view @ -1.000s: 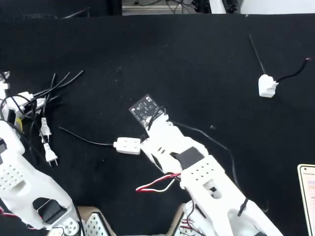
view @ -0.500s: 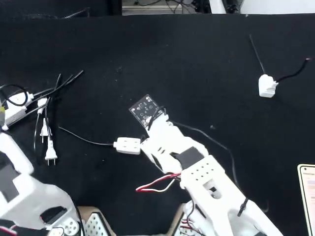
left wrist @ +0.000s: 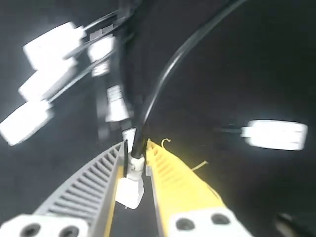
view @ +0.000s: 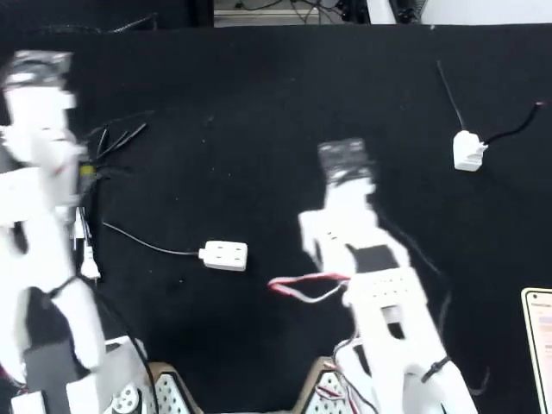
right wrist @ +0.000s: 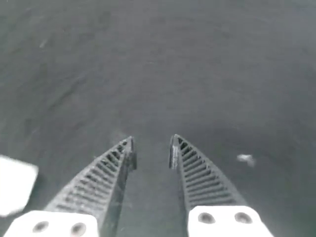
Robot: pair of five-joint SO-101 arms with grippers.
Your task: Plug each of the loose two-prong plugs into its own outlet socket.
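Observation:
My left gripper [left wrist: 136,144] is shut on a small white two-prong plug [left wrist: 129,190]; its black cord [left wrist: 163,84] runs away from the fingers. Beyond it lie several blurred white plugs [left wrist: 49,44] and a white outlet socket [left wrist: 274,134]. In the high view the left arm [view: 39,172] stands raised at the table's left side, over a bundle of black cords [view: 112,138]. The white outlet socket [view: 224,254] lies left of centre. My right gripper [right wrist: 151,143] is open over bare black cloth, with nothing between its fingers. It hangs mid-table [view: 345,164].
A white block on a black cord [view: 468,151] lies at the far right. A loose plug [view: 88,269] lies near the left arm. A phone or tablet with a lit screen sits at the right edge. A white shape [right wrist: 15,190] lies beside the right gripper.
The left arm has risen and swung forward, dragging the cords with it. The right arm has moved away from the outlet socket, toward the far right.

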